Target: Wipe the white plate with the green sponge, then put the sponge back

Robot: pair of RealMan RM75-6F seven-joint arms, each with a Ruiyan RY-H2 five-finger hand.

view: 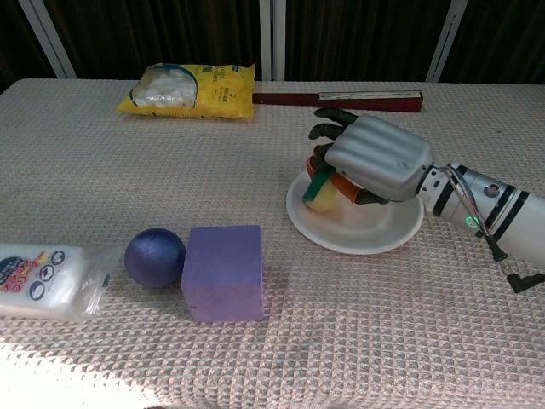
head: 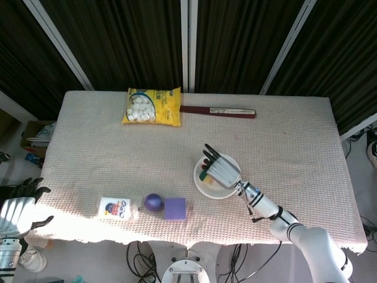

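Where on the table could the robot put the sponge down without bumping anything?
Bare cloth lies right of the plate, and in the wide middle between the yellow bag and the purple block. The near left is crowded: block, ball and packet sit close together. The right hand holds the sponge over the plate.

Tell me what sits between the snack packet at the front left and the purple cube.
A dark blue ball lies between the snack packet and the purple cube, close against the cube; the chest view shows it best.
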